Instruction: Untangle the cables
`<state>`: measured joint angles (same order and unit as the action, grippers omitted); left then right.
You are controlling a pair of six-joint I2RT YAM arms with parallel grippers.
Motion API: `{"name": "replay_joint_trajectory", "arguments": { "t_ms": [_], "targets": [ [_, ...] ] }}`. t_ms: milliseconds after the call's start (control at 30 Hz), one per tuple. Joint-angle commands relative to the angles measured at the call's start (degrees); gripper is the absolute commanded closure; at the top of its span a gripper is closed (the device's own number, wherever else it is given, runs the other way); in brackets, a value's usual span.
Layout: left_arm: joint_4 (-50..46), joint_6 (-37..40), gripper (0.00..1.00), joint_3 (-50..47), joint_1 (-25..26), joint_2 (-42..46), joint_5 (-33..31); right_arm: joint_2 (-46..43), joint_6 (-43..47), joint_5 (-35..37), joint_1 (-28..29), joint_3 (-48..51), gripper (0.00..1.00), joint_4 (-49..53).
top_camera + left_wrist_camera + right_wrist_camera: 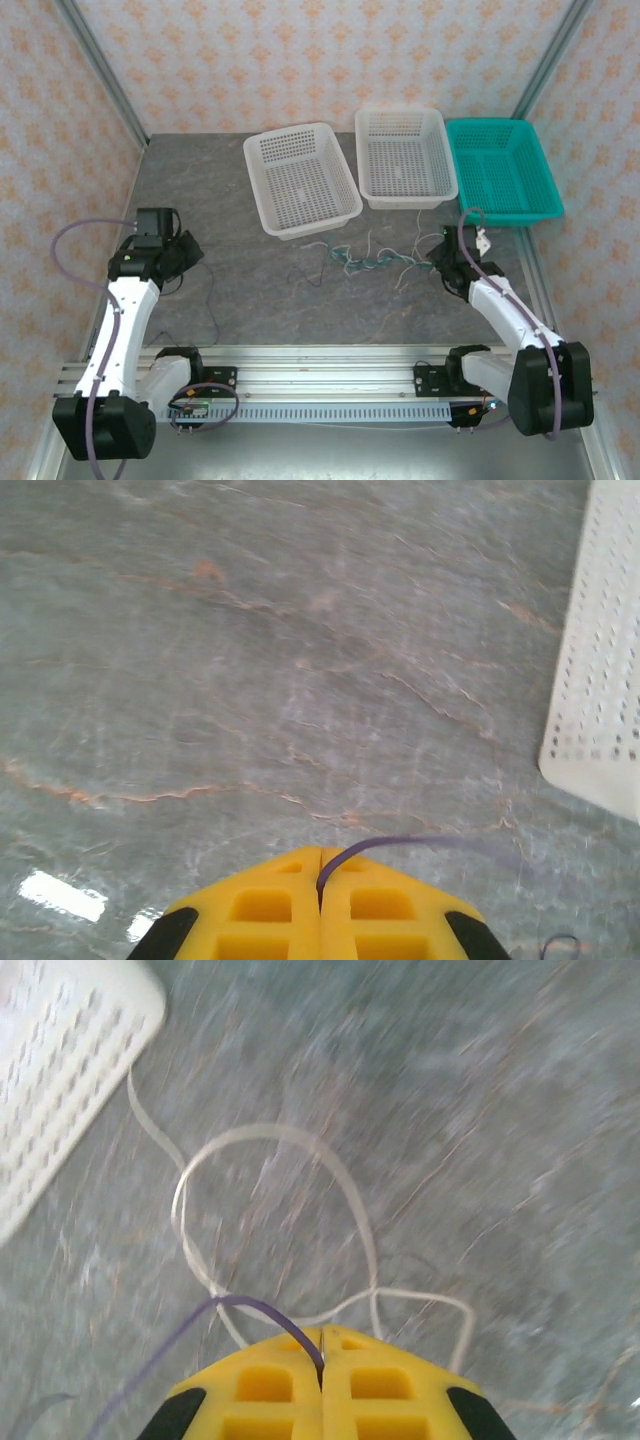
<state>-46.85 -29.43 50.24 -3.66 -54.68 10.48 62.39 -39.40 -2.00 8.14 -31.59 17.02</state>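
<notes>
Fingers (260, 1385) on thin purple cable (250, 1305); white cable (270, 1132) in loops

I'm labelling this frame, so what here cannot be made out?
Top view: the knot of thin white, teal and purple cables is too small to trace crossings.
Right wrist view: motion blur smears the white cable loop; the bottom edge cuts the purple cable.
Left wrist view: the purple cable fades into blur rightward.
</notes>
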Motion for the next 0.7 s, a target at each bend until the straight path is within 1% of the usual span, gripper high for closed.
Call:
{"name": "replay_joint_trajectory", "arguments": {
  "t_ms": [0,67,100,133,233,300,333,400,433,533,567,667],
  "targets": [
    [2.23,1.75,1.00,-0.19,6.39,-0.77,-1.02,1.88,1.70,-2.00,2.92,1.28,0.89,-1.28],
    [2.25,2.35,1.00,1.01,8.98,-0.71,-0.58,2.08,1.85,-3.29,3.02,1.60,0.65,-0.94],
    [2.14,3.02,1.00,1.75,9.79,-0.46,-0.21,1.65,2.19,-3.48,3.01,0.92,0.55,0.60],
    [2.05,4.09,1.00,2.95,10.61,-0.04,0.72,0.68,3.05,-3.58,3.02,-0.22,0.49,2.83],
    [1.76,6.75,1.00,6.30,12.43,1.11,5.62,-4.91,7.00,-3.47,4.39,-4.17,0.37,7.98],
    [1.61,7.65,1.00,8.10,14.06,1.96,8.21,-9.11,10.35,0.31,8.91,-6.38,0.21,8.96],
    [1.52,8.01,1.00,8.91,15.30,2.38,8.97,-10.73,12.61,0.83,12.27,-7.19,0.14,7.81],
    [1.40,8.47,1.00,10.32,17.83,3.20,9.41,-10.86,15.48,1.49,19.32,-8.83,0.10,5.03],
    [1.49,8.43,1.00,10.95,19.08,3.57,9.62,-9.24,16.30,1.78,23.16,-10.16,0.09,3.96],
    [2.43,7.96,1.00,12.06,21.24,4.88,9.73,-0.50,17.89,0.53,31.16,-13.83,0.09,-0.22],
    [2.75,7.81,1.00,12.31,21.70,5.30,9.51,2.97,18.12,-1.22,32.92,-14.40,0.09,-2.84],
    [2.54,7.86,1.00,13.09,22.12,5.89,8.51,12.15,16.72,-6.13,35.17,-15.61,0.14,-9.72]
  ]
}}
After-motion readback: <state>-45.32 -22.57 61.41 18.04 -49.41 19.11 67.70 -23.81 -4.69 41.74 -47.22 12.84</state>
